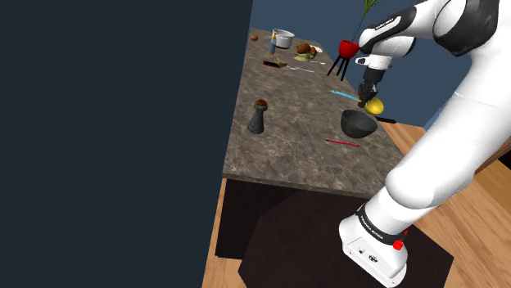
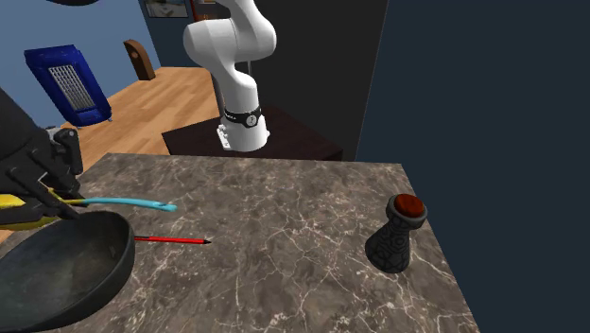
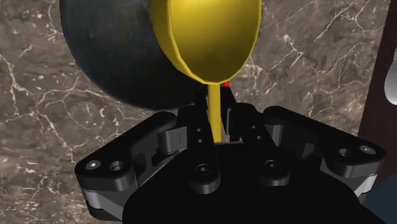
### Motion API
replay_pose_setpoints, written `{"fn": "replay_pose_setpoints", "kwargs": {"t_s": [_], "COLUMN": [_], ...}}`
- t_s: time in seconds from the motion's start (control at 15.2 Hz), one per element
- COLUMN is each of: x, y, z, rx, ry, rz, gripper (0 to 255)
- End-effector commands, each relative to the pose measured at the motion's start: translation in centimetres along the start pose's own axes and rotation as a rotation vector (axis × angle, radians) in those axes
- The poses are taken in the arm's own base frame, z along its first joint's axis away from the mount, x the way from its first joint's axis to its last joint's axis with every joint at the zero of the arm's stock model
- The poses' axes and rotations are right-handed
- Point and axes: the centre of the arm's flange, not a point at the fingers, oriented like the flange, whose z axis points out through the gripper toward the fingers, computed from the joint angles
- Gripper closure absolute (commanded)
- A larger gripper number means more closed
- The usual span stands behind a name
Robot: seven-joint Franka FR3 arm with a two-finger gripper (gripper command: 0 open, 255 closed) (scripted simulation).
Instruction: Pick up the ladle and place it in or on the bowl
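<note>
Wrist view: the pincer (image 3: 216, 124) is closed on the ladle (image 3: 207, 32). Both black fingers (image 3: 189, 127) press against the thin yellow handle, which runs straight out between them to the yellow cup. The cup overlaps the rim of the dark bowl (image 3: 108, 57) and covers part of it; whether cup and rim touch cannot be told. A speck of red shows beside the handle, too small to name.

Seen from the shoulder view, the pincer (image 1: 369, 92) points down at the marbled worktop (image 1: 295, 155). The ladle (image 1: 374, 105) hangs at 1 o'clock of the bowl (image 1: 359, 123), right by its rim, with its handle's teal end sticking out past the pincer. That teal end is at 11 o'clock of the bowl and a thin red stick (image 1: 342, 143) at 7 o'clock. A dark grinder (image 1: 258, 116) with a brown-red top stands upright at 9 o'clock, well apart. Between grinder and bowl the marble is bare. The bowl stands near the worktop's 3 o'clock edge, with wooden floor (image 1: 491, 192) beyond. Small items crowd the worktop's 12 o'clock end, hard to make out.

From the second exterior view, the 9 o'clock border cuts off the pincer (image 2: 52, 194) and leaves part of the ladle (image 2: 19, 213). The bowl (image 2: 57, 270) is cut at the 7 o'clock corner. The grinder (image 2: 397, 234) stands close to the worktop's 3 o'clock edge.
</note>
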Motion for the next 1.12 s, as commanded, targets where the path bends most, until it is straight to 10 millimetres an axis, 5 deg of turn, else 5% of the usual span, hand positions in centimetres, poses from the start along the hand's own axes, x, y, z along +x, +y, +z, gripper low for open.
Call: {"fn": "replay_pose_setpoints", "kwargs": {"t_s": [0.0, 0.26, 1.06], "x": [-2.6, -7.6, -7.1], "y": [0.8, 2.5, 3.6], "z": [0.1, 0.0, 6.3], "rx": [0.000, 0.000, 0.000], "ry": [0.000, 0.000, 0.000], "rz": [-0.002, -0.002, -0.002], "gripper": [255, 255, 255]}}
